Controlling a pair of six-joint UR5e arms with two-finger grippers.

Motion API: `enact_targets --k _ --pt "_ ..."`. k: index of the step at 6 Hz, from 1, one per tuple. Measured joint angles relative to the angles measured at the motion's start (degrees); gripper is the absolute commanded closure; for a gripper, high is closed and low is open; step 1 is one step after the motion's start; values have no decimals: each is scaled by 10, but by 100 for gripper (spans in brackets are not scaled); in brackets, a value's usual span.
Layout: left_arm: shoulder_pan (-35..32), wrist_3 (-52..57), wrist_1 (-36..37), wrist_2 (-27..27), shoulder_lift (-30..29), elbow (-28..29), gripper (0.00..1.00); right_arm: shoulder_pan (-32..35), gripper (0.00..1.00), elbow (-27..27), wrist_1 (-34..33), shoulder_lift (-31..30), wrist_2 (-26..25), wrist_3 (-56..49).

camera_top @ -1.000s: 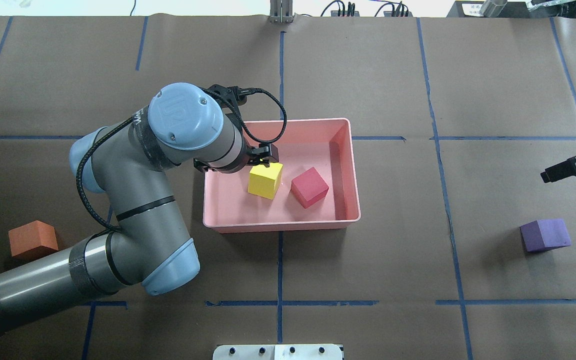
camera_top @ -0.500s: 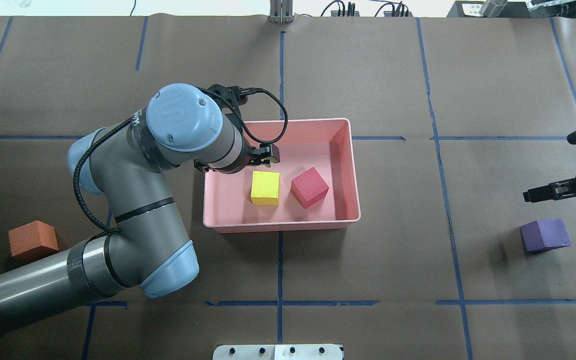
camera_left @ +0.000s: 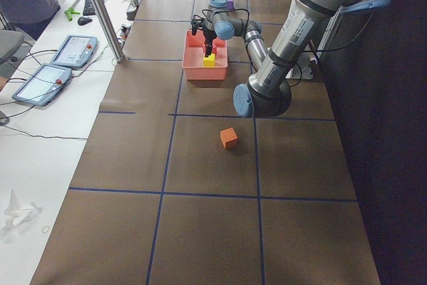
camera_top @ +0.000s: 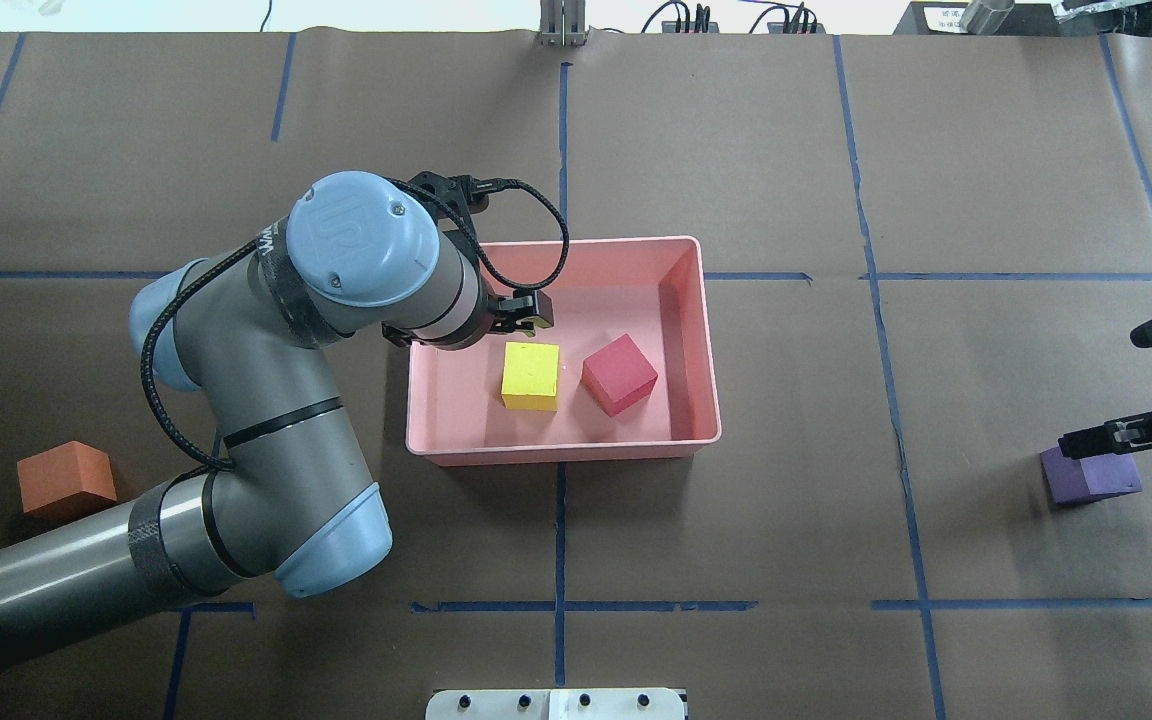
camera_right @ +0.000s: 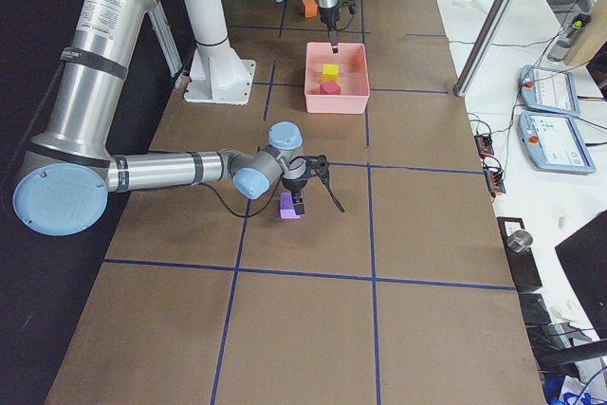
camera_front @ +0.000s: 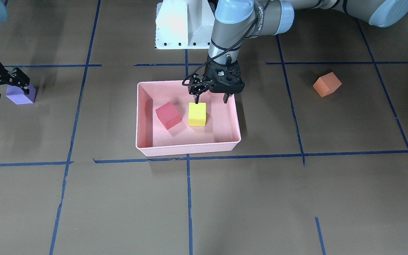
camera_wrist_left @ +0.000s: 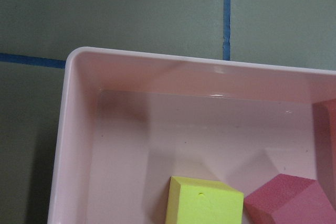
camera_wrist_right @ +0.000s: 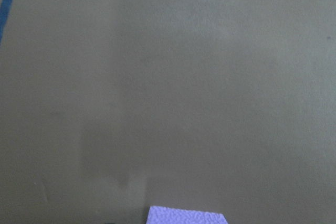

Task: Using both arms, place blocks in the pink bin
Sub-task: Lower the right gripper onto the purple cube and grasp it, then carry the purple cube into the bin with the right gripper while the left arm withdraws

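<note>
The pink bin (camera_top: 561, 455) holds the yellow-green block (camera_top: 530, 375) and the red block (camera_top: 619, 374), both resting on its floor. My left gripper (camera_front: 212, 100) is open and empty, just above the yellow-green block (camera_front: 197, 114) in the left half of the bin. The purple block (camera_top: 1091, 477) lies on the table at the right. My right gripper (camera_front: 10, 89) is open and hangs low over the purple block (camera_front: 20, 95), fingers on either side. The orange block (camera_top: 66, 478) lies on the table at the left, beside my left arm.
The table is covered in brown paper with blue tape lines. The white pedestal base (camera_front: 181, 24) stands behind the bin (camera_front: 186, 150) on the robot's side. My left arm's elbow (camera_top: 331, 530) spans the area between the orange block and the bin.
The yellow-green block settled flat on the bin floor; my left gripper hardly moved. My right gripper moved in and down over the purple block.
</note>
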Motion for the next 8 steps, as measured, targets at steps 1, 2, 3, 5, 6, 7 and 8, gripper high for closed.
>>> enact_targets --k 1,2,3,5,6,7,8 --pt "0 0 0 0 1 0 0 -14 31 -5 -1 -5 -1 0" --pt "0 0 0 0 1 0 0 -24 55 -11 -2 -6 0 0" --pt "0 0 0 0 4 0 0 -28 64 -13 -4 -5 3 0" --pt "0 3 0 -2 11 -5 0 -30 65 -6 -8 18 12 5" --pt "-1 16 2 -5 18 -13 0 -29 65 3 -15 47 26 15" --pt "-3 52 12 -7 37 -35 0 -29 64 14 -49 91 36 35" --pt "-12 117 34 -8 61 -66 0 -28 64 32 -132 162 39 57"
